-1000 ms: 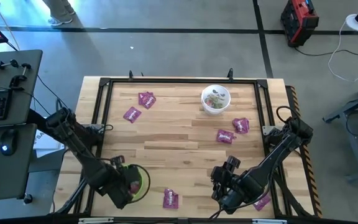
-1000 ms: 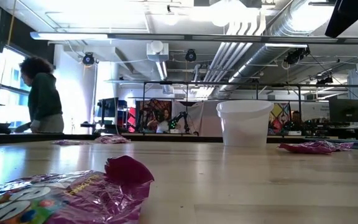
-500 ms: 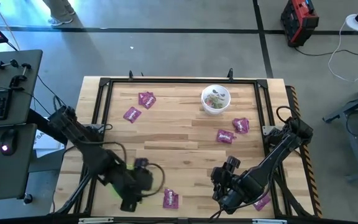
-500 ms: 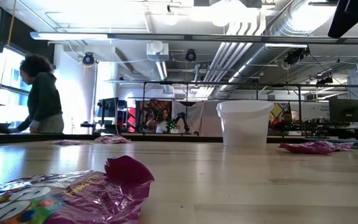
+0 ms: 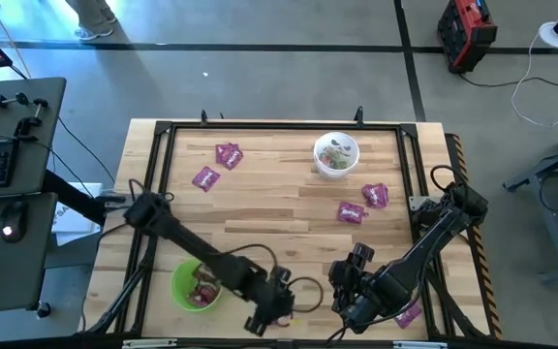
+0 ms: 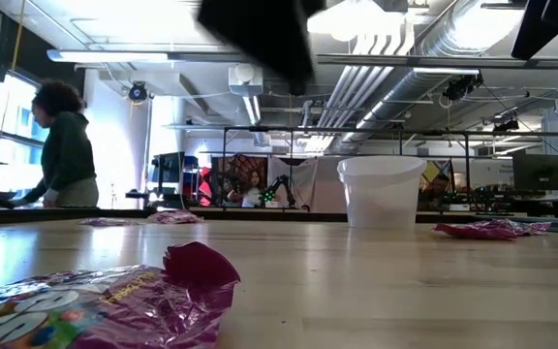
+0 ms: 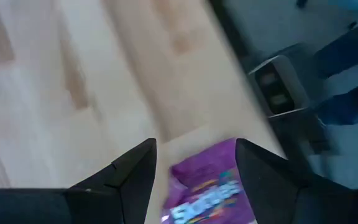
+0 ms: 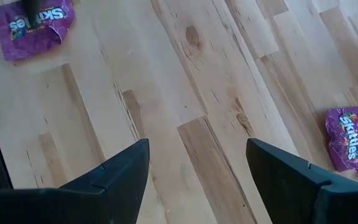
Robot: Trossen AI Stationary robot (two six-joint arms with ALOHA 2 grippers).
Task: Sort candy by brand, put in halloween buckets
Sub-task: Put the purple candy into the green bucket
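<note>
My left gripper (image 5: 275, 302) (image 7: 194, 144) is open above a purple packet (image 7: 209, 188) near the table's near edge. Its fingers stand on either side of the packet, and in the high view they hide it. This packet lies large at the front of the low view (image 6: 95, 308). The lime green bucket (image 5: 197, 286) stands to the gripper's left with purple packets inside. The white bucket (image 5: 337, 155) (image 6: 381, 191) holds small sweets near the far edge. My right gripper (image 5: 349, 271) (image 8: 197, 146) waits open over bare wood at the near right.
Loose purple packets lie far left (image 5: 229, 153) (image 5: 204, 177), right of centre (image 5: 352, 211) (image 5: 376, 194), and under my right arm at the near right corner (image 5: 410, 312). A black frame (image 5: 279, 126) rims the table. Bare wood fills the middle. A person (image 6: 64, 145) stands beyond the table.
My left gripper has swung from above the green bucket toward the table's right, along the near edge, and now hangs over the purple packet there. The green bucket, covered by the arm before, now shows with packets in it. My right arm has kept still.
</note>
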